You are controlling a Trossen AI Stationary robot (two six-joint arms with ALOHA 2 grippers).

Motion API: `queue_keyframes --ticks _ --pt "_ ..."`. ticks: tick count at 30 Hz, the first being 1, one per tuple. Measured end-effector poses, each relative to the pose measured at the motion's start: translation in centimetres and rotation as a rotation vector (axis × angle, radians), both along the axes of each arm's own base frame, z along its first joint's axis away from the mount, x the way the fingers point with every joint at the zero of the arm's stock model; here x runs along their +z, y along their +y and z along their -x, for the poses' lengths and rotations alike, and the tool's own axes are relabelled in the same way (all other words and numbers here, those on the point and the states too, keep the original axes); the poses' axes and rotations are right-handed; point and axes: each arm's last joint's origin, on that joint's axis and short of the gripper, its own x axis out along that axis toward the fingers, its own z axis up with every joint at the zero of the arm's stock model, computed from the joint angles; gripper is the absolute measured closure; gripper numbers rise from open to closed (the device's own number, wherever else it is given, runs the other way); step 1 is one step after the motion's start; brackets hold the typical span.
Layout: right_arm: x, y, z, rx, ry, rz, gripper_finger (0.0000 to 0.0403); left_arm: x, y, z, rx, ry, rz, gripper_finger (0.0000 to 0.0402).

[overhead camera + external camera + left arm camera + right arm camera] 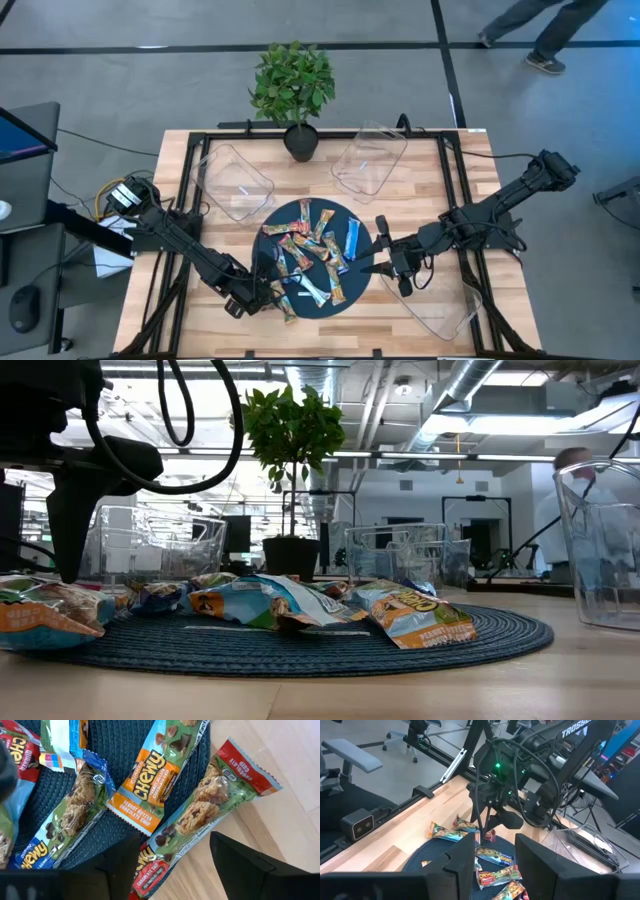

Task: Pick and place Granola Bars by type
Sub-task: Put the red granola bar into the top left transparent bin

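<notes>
Several granola bars (310,255) lie on a round dark mat (345,215): blue, orange and red-green wrappers. My left gripper (172,867) hovers open at the mat's near-left edge (262,296). Its fingers stand on either side of a red-ended chocolate chip bar (200,815), which lies half on the mat and half on the wood (289,308). I see no touch. Beside it lies an orange peanut butter bar (150,785). My right gripper (380,260) is open at the mat's right edge and holds nothing (495,865).
Three clear trays stand on the table: far left (235,180), far middle-right (370,160) and near right (445,300). A potted plant (293,95) stands at the far edge. A person walks beyond the table (540,25). Bare wood shows at the near edge.
</notes>
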Motion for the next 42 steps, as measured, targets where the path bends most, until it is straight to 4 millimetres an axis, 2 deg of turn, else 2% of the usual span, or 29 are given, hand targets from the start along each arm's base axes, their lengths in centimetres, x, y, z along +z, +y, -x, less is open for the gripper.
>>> queue_keyframes --ticks 12,29,37,42 --pt "0.0 0.0 0.0 -0.003 0.005 -0.011 0.0269 0.0 0.7 -0.3 0.021 0.021 0.003 0.0244" --pt "-0.2 0.0 0.1 -0.009 0.031 -0.018 0.0269 -1.0 1.1 0.2 0.033 0.048 0.037 0.0256" --pt "-0.2 0.0 0.1 -0.010 0.030 -0.017 0.0269 -0.9 1.1 0.2 0.050 0.058 0.051 0.0328" --pt "-0.2 0.0 0.1 -0.010 0.030 -0.017 0.0269 -0.5 0.8 -0.2 0.049 0.049 0.061 0.0348"
